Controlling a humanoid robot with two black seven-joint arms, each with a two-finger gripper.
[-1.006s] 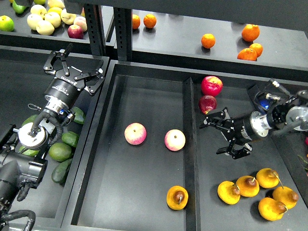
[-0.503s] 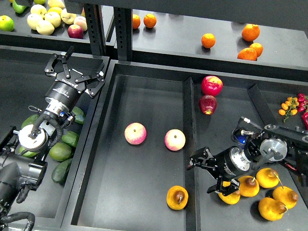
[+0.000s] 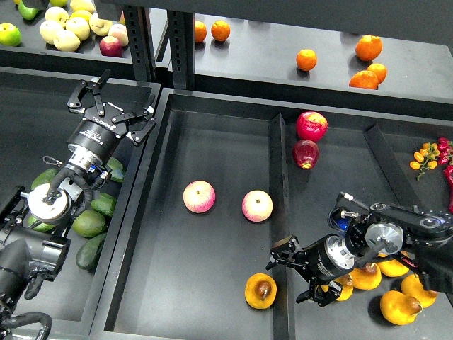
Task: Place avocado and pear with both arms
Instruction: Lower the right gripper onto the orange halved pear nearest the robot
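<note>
One pear (image 3: 260, 290), golden-yellow with a brown blotch, lies at the front of the middle tray (image 3: 212, 134). Several more pears (image 3: 398, 308) lie in the right bin. My right gripper (image 3: 291, 273) is open and empty, low over the divider just right of the tray's pear, its fingers pointing left. Dark green avocados (image 3: 88, 223) lie in the left bin, partly hidden by my left arm. My left gripper (image 3: 110, 108) is open and empty, held above the left bin's far right side, well behind the avocados.
Two pink-yellow apples (image 3: 199, 196) (image 3: 257, 206) lie mid-tray. Two red apples (image 3: 311, 125) sit at the back of the right bin. Oranges (image 3: 306, 59) and pale apples (image 3: 67, 32) lie on the rear shelf. A black post (image 3: 141, 42) stands behind the left gripper.
My right gripper has swung down and left from beside the red apples to the divider next to the tray's pear. The left arm has barely moved.
</note>
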